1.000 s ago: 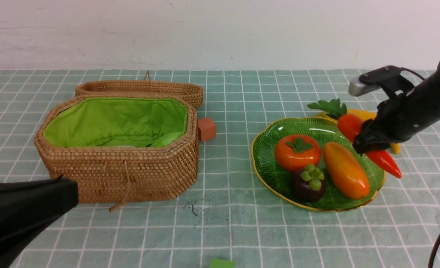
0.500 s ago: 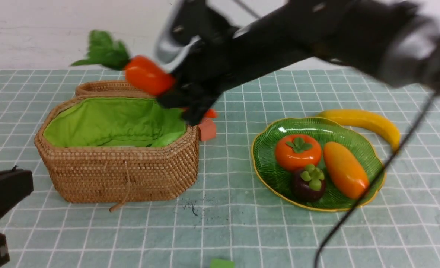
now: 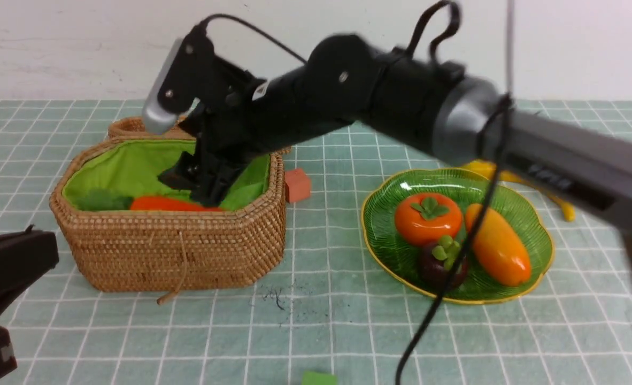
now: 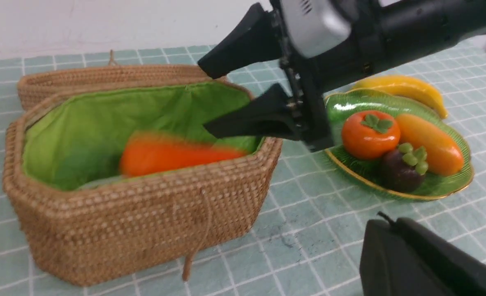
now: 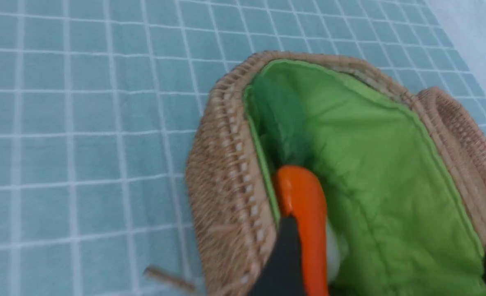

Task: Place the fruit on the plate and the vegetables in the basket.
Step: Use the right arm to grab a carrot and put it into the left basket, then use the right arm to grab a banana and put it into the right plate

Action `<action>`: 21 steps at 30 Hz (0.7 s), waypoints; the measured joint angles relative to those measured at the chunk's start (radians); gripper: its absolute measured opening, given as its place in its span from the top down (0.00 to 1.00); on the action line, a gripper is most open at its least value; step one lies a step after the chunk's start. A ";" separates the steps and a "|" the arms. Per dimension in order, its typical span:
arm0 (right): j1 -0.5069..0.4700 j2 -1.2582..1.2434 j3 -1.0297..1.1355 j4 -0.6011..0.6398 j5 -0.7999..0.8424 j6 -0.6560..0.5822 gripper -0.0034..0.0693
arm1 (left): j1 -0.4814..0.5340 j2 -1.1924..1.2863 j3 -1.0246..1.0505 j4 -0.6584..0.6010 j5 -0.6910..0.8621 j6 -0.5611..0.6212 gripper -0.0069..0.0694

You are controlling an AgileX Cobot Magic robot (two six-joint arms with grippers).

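Right claw (image 4: 202,98) spread over carrot (image 3: 169,203) in basket (image 3: 187,251) — left claw (image 3: 38,254) pressed together; red block (image 3: 297,185) nearby.

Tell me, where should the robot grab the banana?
Around its thick middle, coming straight down from above and squeezing across its width. The banana lies flat on the cloth just behind the plate, and its curved ends taper, so they would likely slip.

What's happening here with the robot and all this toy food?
The right gripper hangs open over the basket, and the carrot is inside that basket, blurred, below the jaws. The persimmon, mango and mangosteen are on the plate. The banana lies on the cloth behind the plate, not yet on it.
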 joint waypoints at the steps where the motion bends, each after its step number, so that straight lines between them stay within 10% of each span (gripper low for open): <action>1: -0.012 -0.056 0.000 -0.059 0.070 0.086 0.07 | 0.000 0.000 0.000 0.000 -0.033 0.000 0.93; 5: -0.093 -0.190 -0.011 -0.281 0.253 0.325 0.14 | 0.000 0.000 0.000 0.000 -0.122 0.000 0.93; 11: -0.385 -0.249 -0.020 -0.625 0.456 0.681 0.51 | 0.000 0.000 0.000 -0.001 -0.205 0.000 0.93; 15: -0.622 -0.145 -0.020 -0.592 0.486 0.776 0.67 | 0.000 0.000 0.000 -0.011 -0.228 0.000 0.93; 21: -0.791 0.028 -0.020 -0.431 0.425 0.739 0.52 | 0.000 0.000 0.000 -0.014 -0.231 0.000 0.93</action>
